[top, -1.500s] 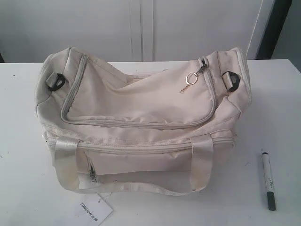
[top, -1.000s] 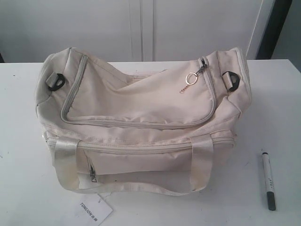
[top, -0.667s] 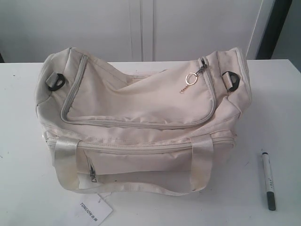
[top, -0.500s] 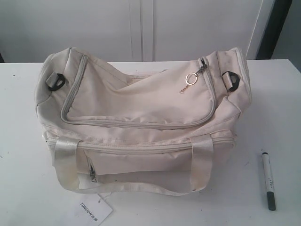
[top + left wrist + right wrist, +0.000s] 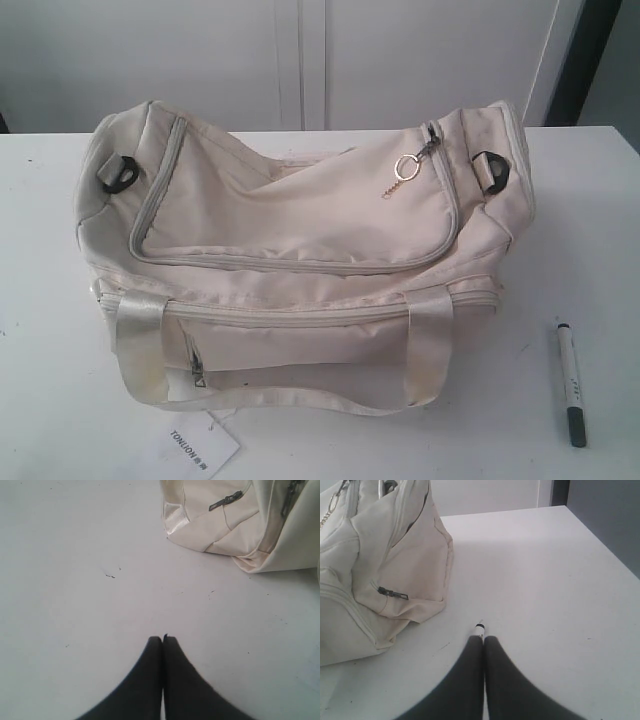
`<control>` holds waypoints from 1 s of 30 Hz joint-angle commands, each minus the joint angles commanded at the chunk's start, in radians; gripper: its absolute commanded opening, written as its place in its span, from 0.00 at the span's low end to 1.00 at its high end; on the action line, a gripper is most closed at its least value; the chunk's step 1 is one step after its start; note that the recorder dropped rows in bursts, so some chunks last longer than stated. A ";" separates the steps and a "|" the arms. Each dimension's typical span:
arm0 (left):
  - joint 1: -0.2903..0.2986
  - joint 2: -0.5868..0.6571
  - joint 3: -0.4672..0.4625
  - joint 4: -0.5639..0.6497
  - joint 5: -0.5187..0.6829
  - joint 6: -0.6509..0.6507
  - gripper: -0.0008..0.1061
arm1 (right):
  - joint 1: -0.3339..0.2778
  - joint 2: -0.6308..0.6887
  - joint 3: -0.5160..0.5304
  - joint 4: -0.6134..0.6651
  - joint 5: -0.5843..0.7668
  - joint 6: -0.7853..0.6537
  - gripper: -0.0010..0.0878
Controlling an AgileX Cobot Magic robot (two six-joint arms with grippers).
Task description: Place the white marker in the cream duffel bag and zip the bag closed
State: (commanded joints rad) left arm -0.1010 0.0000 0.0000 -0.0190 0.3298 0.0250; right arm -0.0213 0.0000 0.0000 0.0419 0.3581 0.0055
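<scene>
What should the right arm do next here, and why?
Probably open the right gripper: its jaws are shut and empty, and the white marker lies on the table just ahead of them, outside the cream duffel bag.

Only the two grippers show of the robot. The left gripper is plain matt black. Its two fingers have smooth, unbroken surfaces. They are broad at the base and narrow in a soft curve to slim, blunt tips, so the pair forms a pointed arch. A thin straight seam runs where the two fingers meet, and the shapes on either side of the seam mirror each other. A tiny dark nub sits at one tip, just beside the seam. The right gripper looks much the same, though its black is a little greyer in the light. Its fingers are also smooth, flared at the base and tapered toward a fine seam.
</scene>
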 joint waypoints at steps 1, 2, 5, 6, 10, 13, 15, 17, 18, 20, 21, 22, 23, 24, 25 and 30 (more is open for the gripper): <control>0.000 0.000 0.000 0.000 0.000 0.000 0.01 | 0.000 0.000 0.000 0.000 0.000 0.000 0.01; 0.000 0.000 0.000 0.000 0.000 0.000 0.01 | 0.000 0.000 0.000 0.000 0.000 0.000 0.01; 0.000 0.000 0.000 0.000 0.000 0.000 0.01 | 0.000 0.000 0.000 0.000 0.000 0.000 0.01; 0.000 0.000 0.000 0.000 0.000 0.000 0.01 | 0.000 0.000 0.000 0.000 0.000 0.000 0.01; 0.000 0.000 0.000 0.000 0.000 0.000 0.01 | 0.000 0.000 0.000 0.000 0.000 0.000 0.01; 0.000 0.000 0.000 0.000 0.000 0.000 0.01 | 0.000 0.000 0.000 0.000 0.000 0.000 0.01; 0.000 0.000 0.000 0.000 0.000 0.000 0.01 | 0.000 0.000 0.000 0.000 0.000 0.000 0.01; 0.000 0.000 0.000 0.000 0.000 0.000 0.01 | 0.000 0.000 0.000 0.000 0.000 0.000 0.01; 0.000 0.000 0.000 0.000 0.000 0.000 0.01 | 0.000 0.000 0.000 0.000 0.000 0.000 0.01; 0.000 0.000 0.000 0.000 0.000 0.000 0.01 | 0.000 0.000 0.000 0.000 0.000 0.000 0.01; 0.000 0.000 0.000 0.000 0.000 0.000 0.01 | 0.000 0.000 0.000 0.000 0.000 0.000 0.01; 0.000 0.000 0.000 0.000 0.000 0.000 0.01 | 0.002 0.000 0.000 0.000 0.000 0.000 0.01; 0.000 0.000 0.000 0.000 0.000 0.000 0.01 | 0.005 0.000 0.000 0.000 0.000 0.000 0.01; 0.000 0.000 0.000 0.000 0.000 0.000 0.01 | 0.011 0.000 0.000 0.000 0.000 0.000 0.01; 0.000 0.000 0.000 0.000 0.000 0.000 0.01 | 0.022 0.000 0.000 0.000 0.000 0.000 0.01; 0.000 0.000 0.000 0.000 0.000 0.000 0.01 | 0.050 0.000 0.000 0.000 0.000 0.000 0.01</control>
State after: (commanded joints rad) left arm -0.1010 0.0000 0.0000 -0.0190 0.3298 0.0250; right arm 0.0282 0.0000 0.0000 0.0421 0.3581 0.0055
